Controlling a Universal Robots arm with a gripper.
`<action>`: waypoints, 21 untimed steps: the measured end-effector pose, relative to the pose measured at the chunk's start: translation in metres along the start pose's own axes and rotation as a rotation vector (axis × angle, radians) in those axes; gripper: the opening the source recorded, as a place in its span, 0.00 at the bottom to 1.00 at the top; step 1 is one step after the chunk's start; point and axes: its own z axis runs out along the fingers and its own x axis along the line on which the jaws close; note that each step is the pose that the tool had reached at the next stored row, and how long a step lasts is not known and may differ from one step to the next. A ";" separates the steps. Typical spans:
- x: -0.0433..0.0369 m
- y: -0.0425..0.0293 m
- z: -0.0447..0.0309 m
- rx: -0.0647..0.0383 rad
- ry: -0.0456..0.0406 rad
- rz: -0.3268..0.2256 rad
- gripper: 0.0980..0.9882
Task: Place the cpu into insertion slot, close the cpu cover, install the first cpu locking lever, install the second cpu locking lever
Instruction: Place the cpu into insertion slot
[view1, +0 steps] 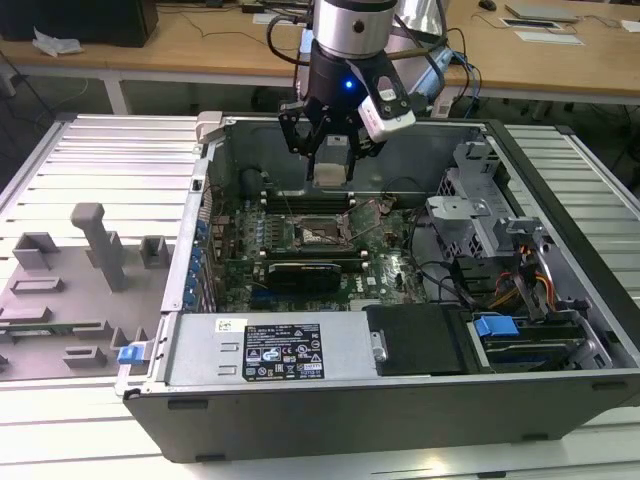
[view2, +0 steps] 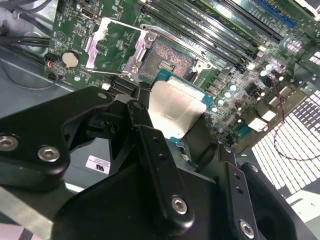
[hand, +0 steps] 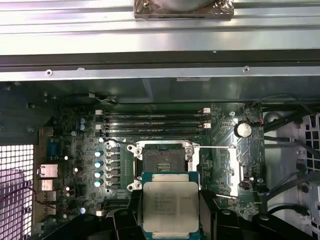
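The cpu (hand: 171, 207) is held flat by the jaws, which are closed on its edges, in the air over the circuit board (hand: 222, 125) near the uncovered insertion slot (hand: 162, 162), whose cpu cover (hand: 231, 172) is swung open alongside.

Ribbed silver bench (view1: 110, 150), open computer case (view1: 330, 410) lying across its middle, grey fixture blocks (view1: 92, 238) standing near the bench's edge at the exterior view's left, just beside the case
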 end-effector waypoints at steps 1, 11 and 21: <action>0.0000 -0.0001 0.0008 0.000 -0.0001 0.001 0.50; -0.0001 -0.0004 0.0048 -0.001 -0.0162 0.181 0.50; -0.0002 -0.0008 0.0094 -0.006 -0.0386 0.434 0.50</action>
